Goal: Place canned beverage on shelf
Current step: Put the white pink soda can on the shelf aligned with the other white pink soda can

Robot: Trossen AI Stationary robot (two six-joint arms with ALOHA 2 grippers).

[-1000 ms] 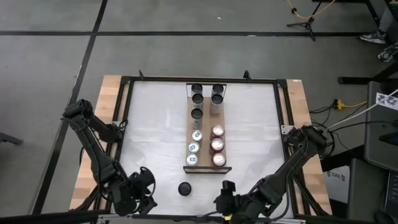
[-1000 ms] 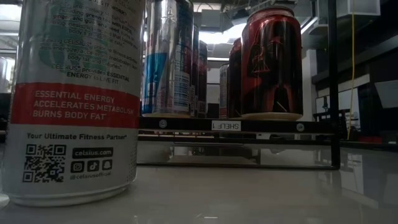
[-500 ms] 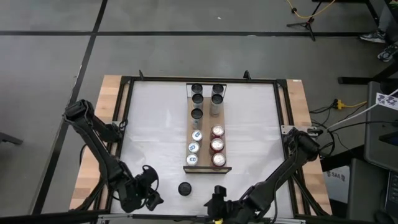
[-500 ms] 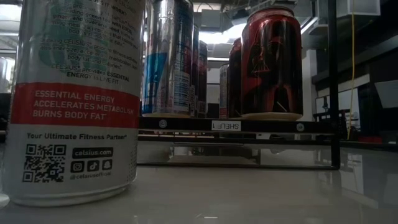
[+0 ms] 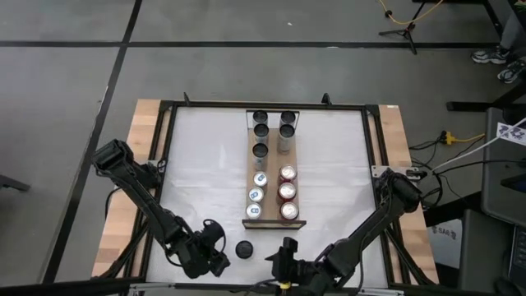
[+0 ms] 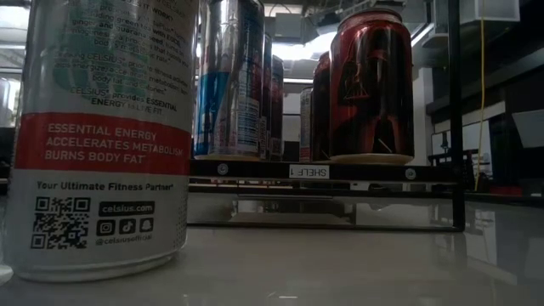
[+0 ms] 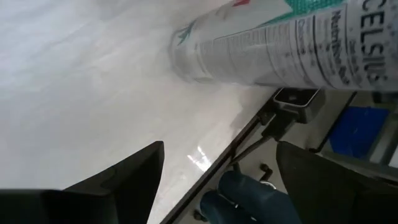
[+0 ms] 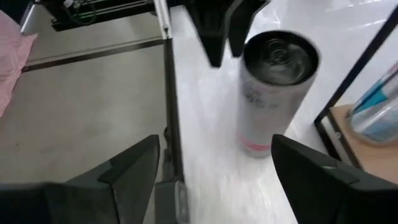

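Presently: left gripper (image 5: 215, 253) spread wide, empty, just left of can (image 5: 243, 248). Can upright on table (image 5: 205, 164), silver with red band, just off shelf (image 5: 275, 220) near end. Shelf holds eleven cans, two rows. Right gripper (image 5: 282, 256) spread, empty, just right of can.

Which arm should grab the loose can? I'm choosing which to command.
Probably left: the left gripper sits open right beside the can. The right gripper, also open, is slightly farther off, though both face it.

- Even, bright overhead light on the white surface (image 5: 205, 164).
- Low view is dim and backlit; glare on the surface.
- Both wrist views show motion blur.
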